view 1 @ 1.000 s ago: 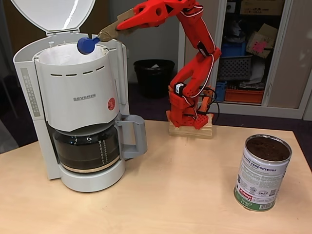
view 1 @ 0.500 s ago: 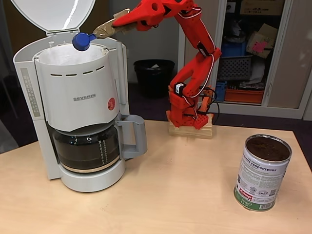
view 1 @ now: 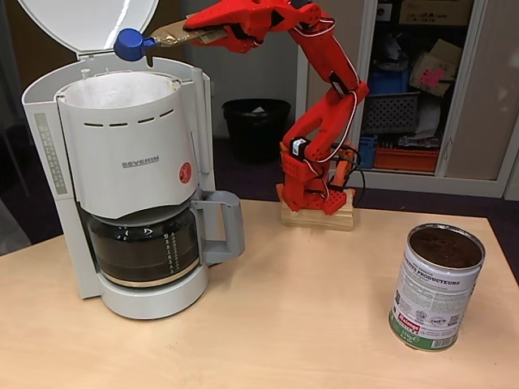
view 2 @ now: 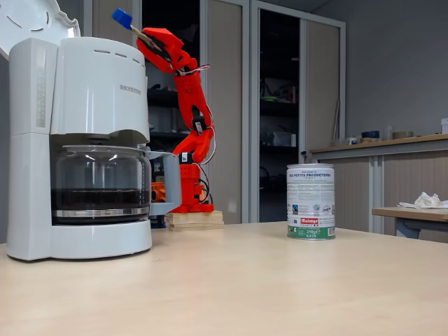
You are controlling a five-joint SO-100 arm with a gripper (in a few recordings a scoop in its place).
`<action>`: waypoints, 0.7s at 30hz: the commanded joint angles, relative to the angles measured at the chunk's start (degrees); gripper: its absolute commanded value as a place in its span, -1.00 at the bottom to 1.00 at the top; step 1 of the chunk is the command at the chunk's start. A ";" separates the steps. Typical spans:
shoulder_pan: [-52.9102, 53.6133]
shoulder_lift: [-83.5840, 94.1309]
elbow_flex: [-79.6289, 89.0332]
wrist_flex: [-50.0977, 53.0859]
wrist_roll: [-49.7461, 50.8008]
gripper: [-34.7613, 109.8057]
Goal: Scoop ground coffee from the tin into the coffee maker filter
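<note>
The white coffee maker [view 1: 130, 170] stands at the left with its lid swung up. The filter [view 1: 113, 87] lines its round top basket. My red gripper [view 1: 199, 31] is shut on the tan handle of a blue scoop [view 1: 130, 44], which hangs a little above the basket's back rim. In the other fixed view the scoop [view 2: 121, 17] and gripper [view 2: 150, 40] are above the coffee maker [view 2: 91, 140]. The tin [view 1: 436, 288] stands open at the right front, nearly full of ground coffee [view 1: 446, 247]. I also see the tin [view 2: 311, 201] from the side.
A dark glass carafe [view 1: 146, 247] sits under the basket with its handle pointing right. The arm's wooden base [view 1: 316, 215] is at the table's back edge. A black bin [view 1: 255, 126] and shelves stand behind the table.
The gripper has lifted the blue scoop from the basket's rim, up and slightly to the left. The tin and coffee maker have not moved.
</note>
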 commanded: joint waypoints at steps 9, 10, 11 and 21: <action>0.88 -2.81 -7.91 7.47 -31.99 -0.52; 1.14 -2.90 -7.91 8.00 -36.12 -0.52; 1.32 -2.99 -7.91 8.70 -39.90 -0.52; -0.62 -1.14 -10.72 12.57 -78.31 -0.52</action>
